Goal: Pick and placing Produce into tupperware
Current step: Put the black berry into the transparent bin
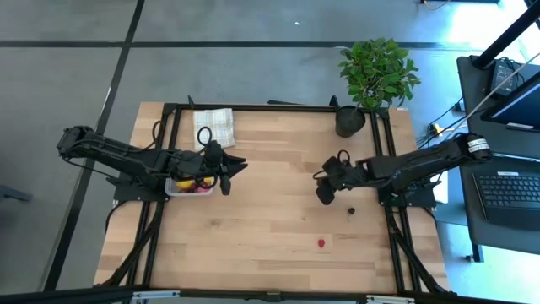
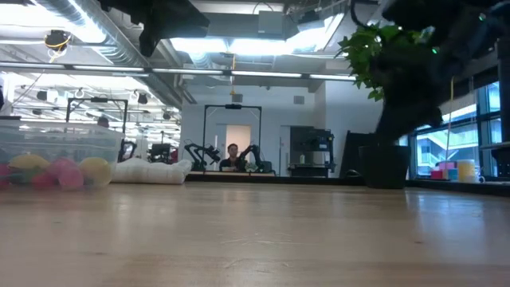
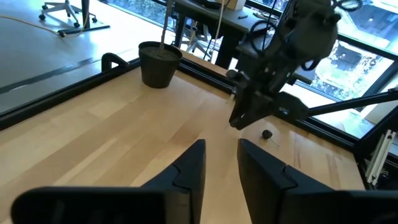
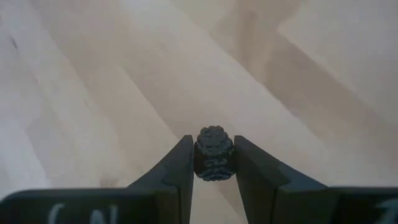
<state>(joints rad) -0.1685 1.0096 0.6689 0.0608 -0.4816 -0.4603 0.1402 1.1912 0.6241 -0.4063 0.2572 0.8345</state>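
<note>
Your right gripper (image 4: 214, 163) pinches a small dark bumpy berry piece (image 4: 214, 154) between its two fingers (image 4: 175, 171); the piece sits at the fingertips, touched on both sides, above the bare wooden table (image 4: 93, 81). In the high view you see this right gripper (image 1: 325, 196) right of the table's centre, its arm reaching in from the right edge.

Your left gripper (image 3: 221, 155) has its jaws slightly spread, with a narrow gap and nothing between them. In the high view the left gripper (image 1: 226, 179) hangs just beside the right-hand end of the clear tupperware (image 1: 173, 191), which lies at the left side of the table (image 1: 270, 228), under the left arm. The tupperware holds yellow and red produce (image 1: 196, 183); in the low view you see yellow and pink pieces (image 2: 56, 171) behind its clear wall (image 2: 56, 139).

Two pieces lie loose on the table, well apart from both sets of jaws: a small dark piece (image 1: 350, 209) just beside the right arm, also visible in the left wrist view (image 3: 267, 134), and a red piece (image 1: 321, 243) nearer the front edge.

A folded checked cloth (image 1: 213, 127) lies at the far edge, behind the tupperware. A potted plant (image 1: 377, 72) in a black pot (image 1: 349, 121) stands at the far right corner. In the low view a person (image 2: 232, 158) shows in the room beyond.
</note>
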